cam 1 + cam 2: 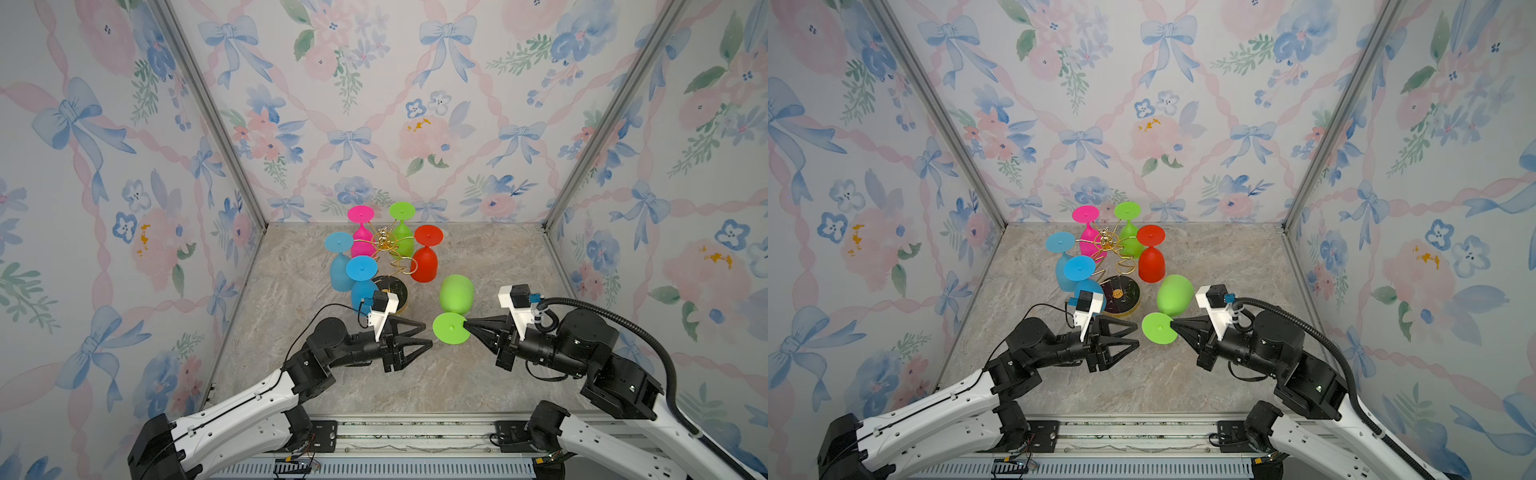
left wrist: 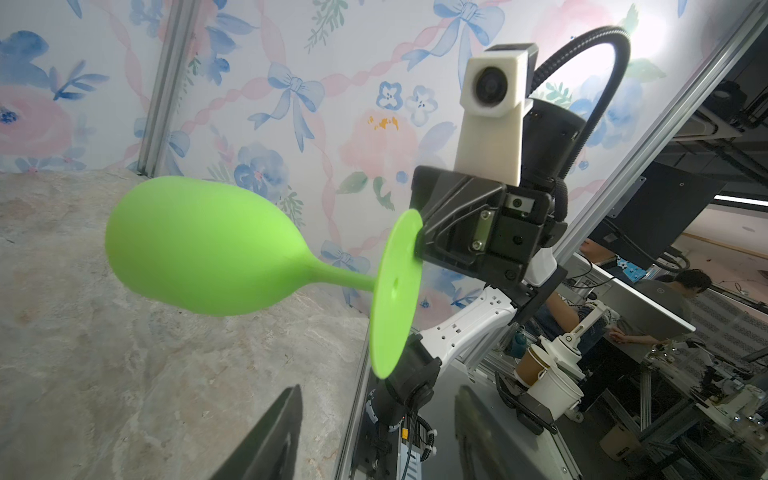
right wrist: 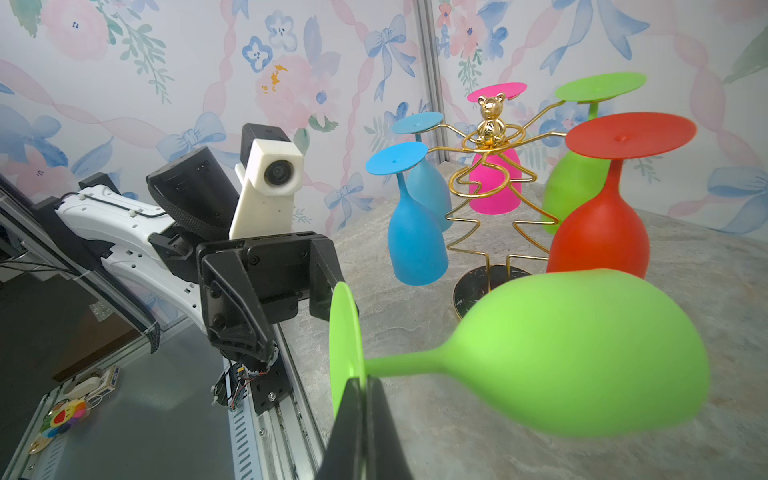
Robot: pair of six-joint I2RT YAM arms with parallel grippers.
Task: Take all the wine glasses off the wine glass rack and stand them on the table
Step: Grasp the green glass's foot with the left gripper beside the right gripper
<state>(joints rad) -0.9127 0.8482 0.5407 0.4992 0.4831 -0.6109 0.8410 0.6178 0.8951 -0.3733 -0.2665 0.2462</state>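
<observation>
Wine glass [image 1: 456, 296], green: off the rack [image 1: 384, 242] and lying on its side over the table [image 1: 266, 332]. Its bowl points toward the back wall and its foot toward me. It is near the rack's black base and just in front of the red glass [image 1: 424, 264]. My right gripper [image 1: 467, 325]: fingers pressed together on the rim of the foot, holding the wine glass by that edge alone. My left gripper [image 1: 428, 334]: fingers partly spread and empty, tips just short of the foot on its other side. Rack: upright at the back of the table, with a gold bear [image 3: 490, 122] on top. Five glasses hang bowl-down from its arms: two blue glasses [image 1: 361, 270], a pink glass [image 1: 360, 214], a green glass [image 1: 402, 211] and the red glass.
</observation>
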